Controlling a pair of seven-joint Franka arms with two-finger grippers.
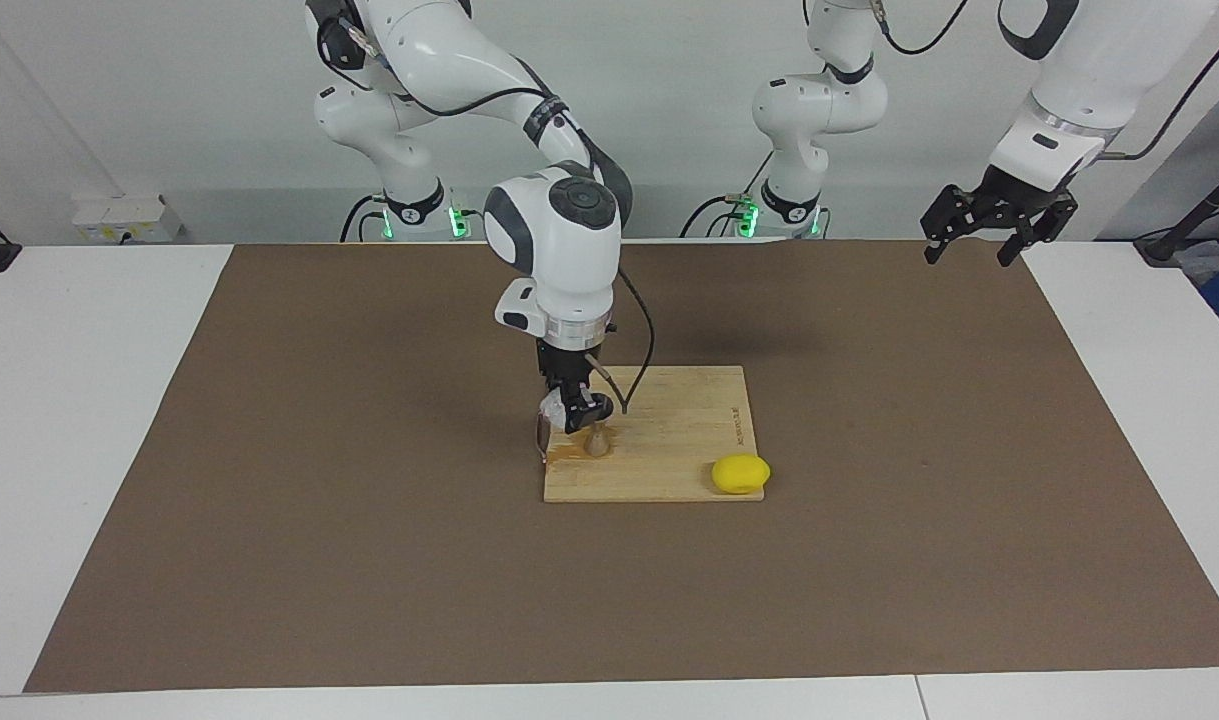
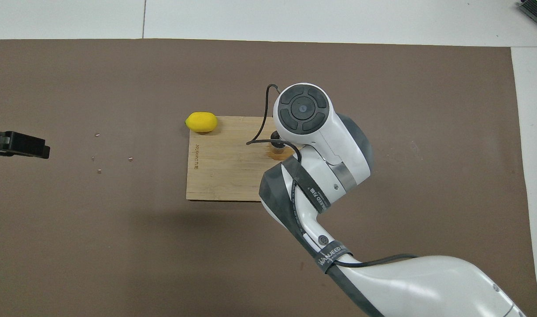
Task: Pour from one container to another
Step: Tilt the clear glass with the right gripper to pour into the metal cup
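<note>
While the right gripper [image 1: 572,412] holds the cup [image 1: 550,408] tipped beside the jigger [image 1: 596,440] on the board [image 1: 689,420], pouring looks underway; the left gripper [image 1: 981,232] waits wide open.

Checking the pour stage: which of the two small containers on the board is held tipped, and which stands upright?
The clear cup is tipped in the right gripper; the silver jigger stands upright on the wooden board.

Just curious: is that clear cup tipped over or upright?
Tipped: the right gripper holds the cup tilted over the jigger.
</note>
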